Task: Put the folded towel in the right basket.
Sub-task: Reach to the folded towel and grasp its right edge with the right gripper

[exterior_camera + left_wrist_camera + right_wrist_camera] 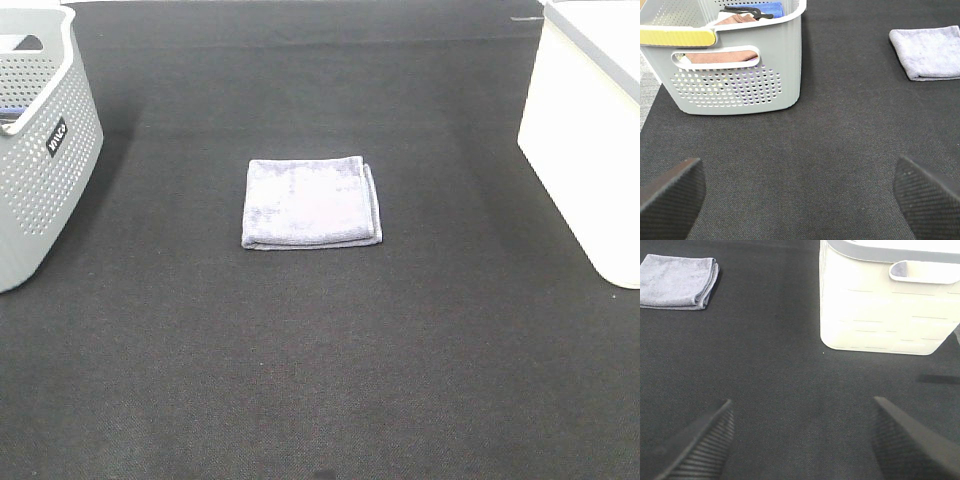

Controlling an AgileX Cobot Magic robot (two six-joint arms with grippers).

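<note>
Worktop (320,390) is dark, tight-weave black matting, and it fills nearly everything we can see, so we can't tell much about the room. The left wrist view does catch a sliver of paler grey surface (647,95) past the mat's edge, next to the grey perforated basket (40,170). That basket sits at the far left with a small black label (56,136) on its wall. Inside we can make out a brownish cloth (722,55) and a blue item (767,8).

The folded towel (311,203) lies flat on the matting in the middle, a bit toward the far side, well apart from both baskets. The right basket (585,140), plain white, stands at the far right and is partly cut off.

The left end effector (800,192) is spread wide over bare matting near the grey basket, gripping nothing. The right end effector (802,437) is less widely open and empty, near the white basket.
</note>
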